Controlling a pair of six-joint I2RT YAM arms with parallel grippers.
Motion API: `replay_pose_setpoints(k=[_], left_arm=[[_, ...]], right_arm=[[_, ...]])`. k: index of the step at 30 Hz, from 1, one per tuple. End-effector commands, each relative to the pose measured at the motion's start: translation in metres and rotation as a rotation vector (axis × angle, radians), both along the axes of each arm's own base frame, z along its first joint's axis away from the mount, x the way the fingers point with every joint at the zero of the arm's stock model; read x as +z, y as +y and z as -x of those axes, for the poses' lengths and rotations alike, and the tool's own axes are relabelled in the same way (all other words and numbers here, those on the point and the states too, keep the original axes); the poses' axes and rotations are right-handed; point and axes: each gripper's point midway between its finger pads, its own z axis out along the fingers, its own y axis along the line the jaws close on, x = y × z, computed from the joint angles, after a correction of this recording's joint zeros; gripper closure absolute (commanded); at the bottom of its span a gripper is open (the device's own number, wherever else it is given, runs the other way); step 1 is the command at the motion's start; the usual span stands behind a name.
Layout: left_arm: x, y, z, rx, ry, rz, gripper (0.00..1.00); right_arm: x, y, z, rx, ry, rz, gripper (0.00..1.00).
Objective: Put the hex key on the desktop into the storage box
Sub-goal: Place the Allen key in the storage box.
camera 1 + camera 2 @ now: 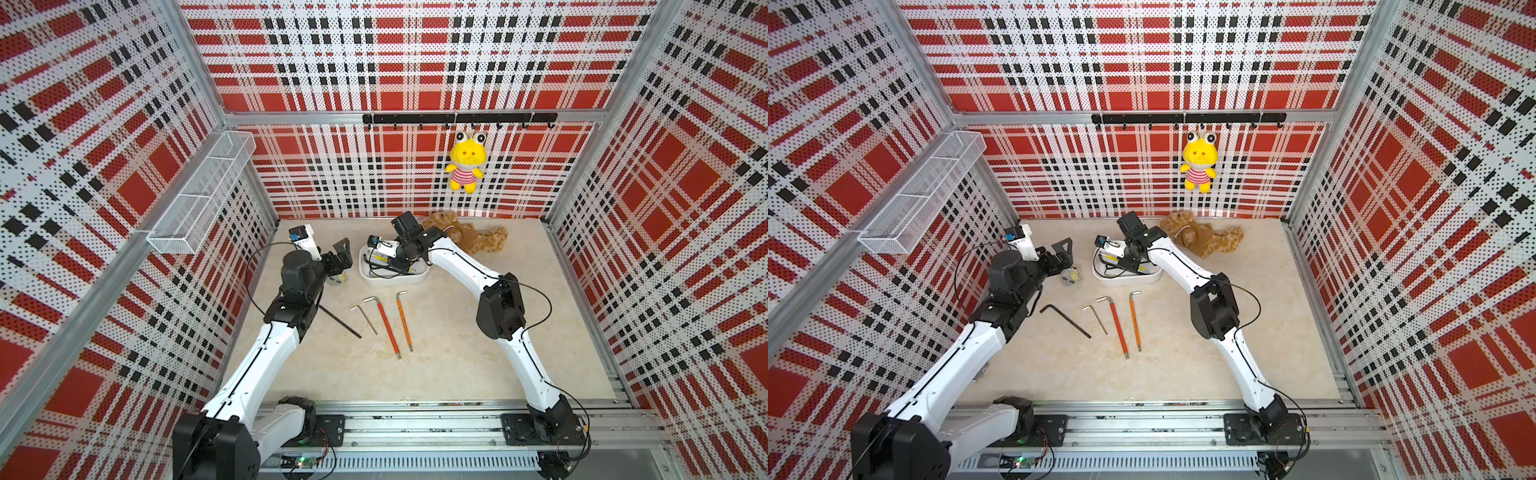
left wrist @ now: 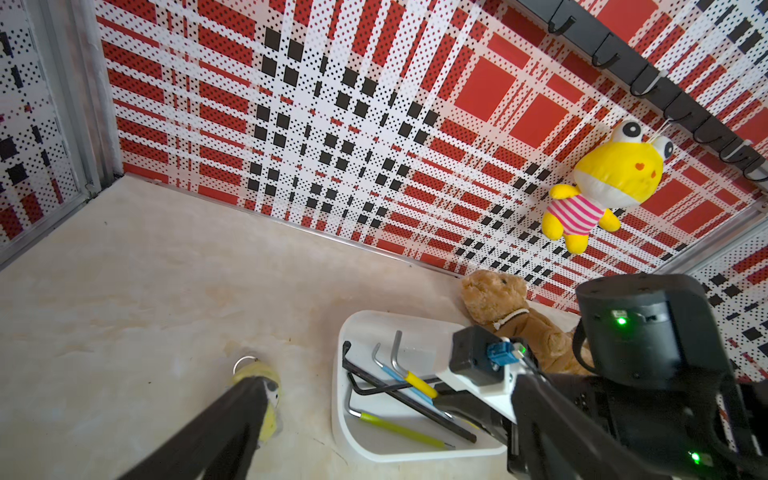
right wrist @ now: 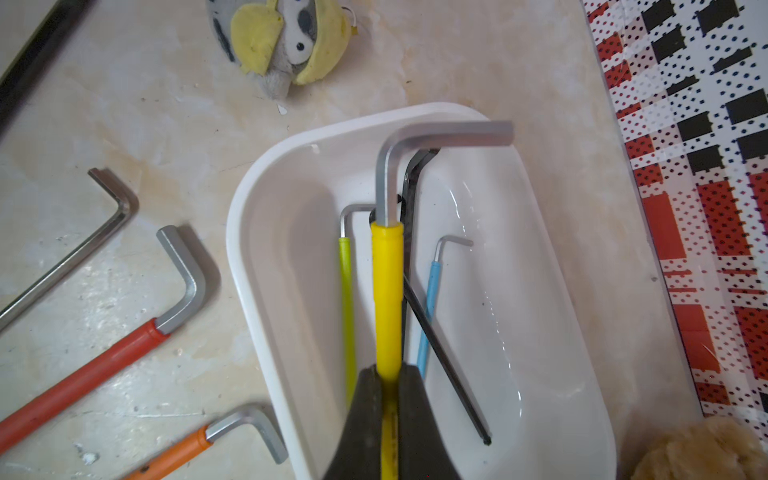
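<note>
My right gripper [image 3: 388, 376] clamped tight on yellow hex key [image 3: 387, 291], over the storage box [image 3: 249, 232] (other keys [image 3: 346, 299] inside). Cream marbled desk [image 1: 478, 365]; four keys [image 1: 387, 328] at box's 6 o'clock; plaid walls [image 1: 374, 62].

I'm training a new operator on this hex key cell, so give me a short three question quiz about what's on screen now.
1. True or false: the right gripper is shut on the yellow hex key.
2. How many hex keys lie on the desktop, outside the storage box?
3. The desktop hex key nearest the left arm is: A black, B blue, C green.
Key: 1 true; 2 four; 3 A, the black hex key.
</note>
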Motion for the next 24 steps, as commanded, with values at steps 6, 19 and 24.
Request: replay_pose_setpoints(k=[6, 19, 24], left_arm=[[0.008, 0.004, -0.001, 0.007, -0.017, -0.014, 0.01], [0.017, 0.001, -0.004, -0.005, -0.030, 0.004, 0.01], [0.018, -0.001, -0.003, -0.008, -0.031, 0.012, 0.01]], right_arm=[[-0.021, 0.008, -0.009, 0.039, 0.007, -0.015, 1.00], [-0.037, 0.012, -0.016, -0.014, -0.006, -0.017, 0.53], [-0.015, 0.010, -0.028, -0.082, -0.077, -0.039, 0.39]])
